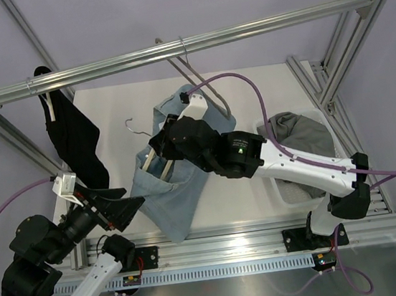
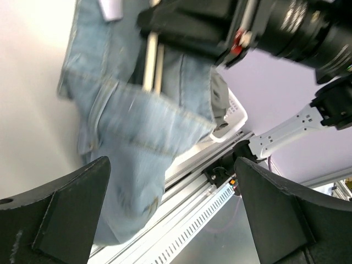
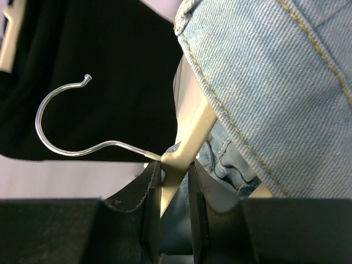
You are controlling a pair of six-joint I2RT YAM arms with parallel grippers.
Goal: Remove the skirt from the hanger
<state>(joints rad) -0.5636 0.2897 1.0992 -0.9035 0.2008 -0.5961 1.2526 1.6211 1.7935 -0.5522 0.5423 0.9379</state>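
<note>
Lying crumpled in white basket, table's right: grey skirt. Hanging from rail, hook up, long axis slanting near-right: grey hanger. Right gripper clamped on cream hanger bearing denim skirt; left gripper spread, empty.

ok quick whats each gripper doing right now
left gripper: open, holding nothing
right gripper: closed on the denim skirt's hanger

Robot lab: aluminium-extrusion frame
</note>
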